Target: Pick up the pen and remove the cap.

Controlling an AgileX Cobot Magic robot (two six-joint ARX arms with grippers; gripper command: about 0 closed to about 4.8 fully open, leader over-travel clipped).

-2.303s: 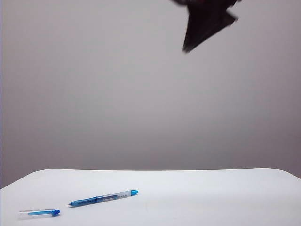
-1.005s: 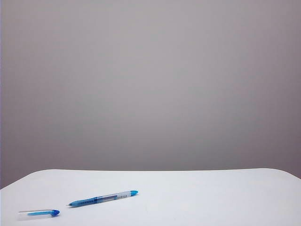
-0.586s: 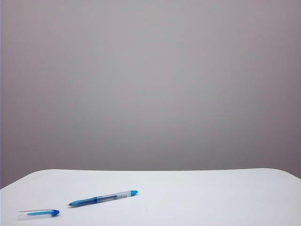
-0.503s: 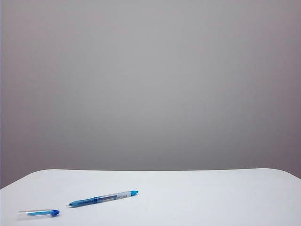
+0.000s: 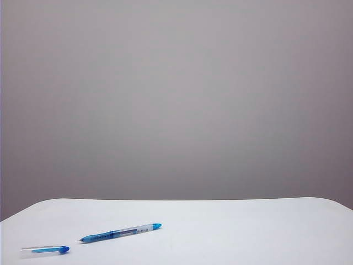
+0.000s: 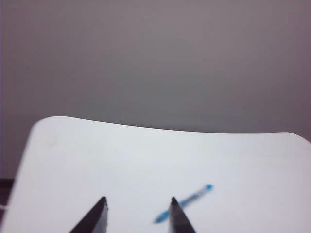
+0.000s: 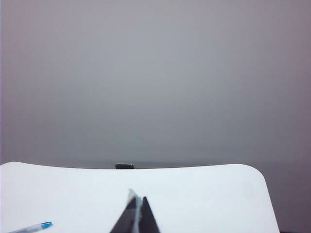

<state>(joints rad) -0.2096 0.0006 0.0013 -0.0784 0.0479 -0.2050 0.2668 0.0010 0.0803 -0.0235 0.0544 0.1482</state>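
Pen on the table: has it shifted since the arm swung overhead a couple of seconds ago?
No. The pen lies at the same spot beside the cap, equally far from the table edge.

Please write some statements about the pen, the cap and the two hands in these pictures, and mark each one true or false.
1. The cap is still on the pen. False: the cap lies apart from the pen on the table, nearer the table's left edge in the exterior view.
2. The left hand holds nothing. True: its two fingertips stand apart with nothing gripped between them.
3. The right hand is wide open. False: its fingers are pressed together.
4. The pen lies flat on the table. True.
5. A hand is visible in the exterior view. False: only the table, pen and cap show there.
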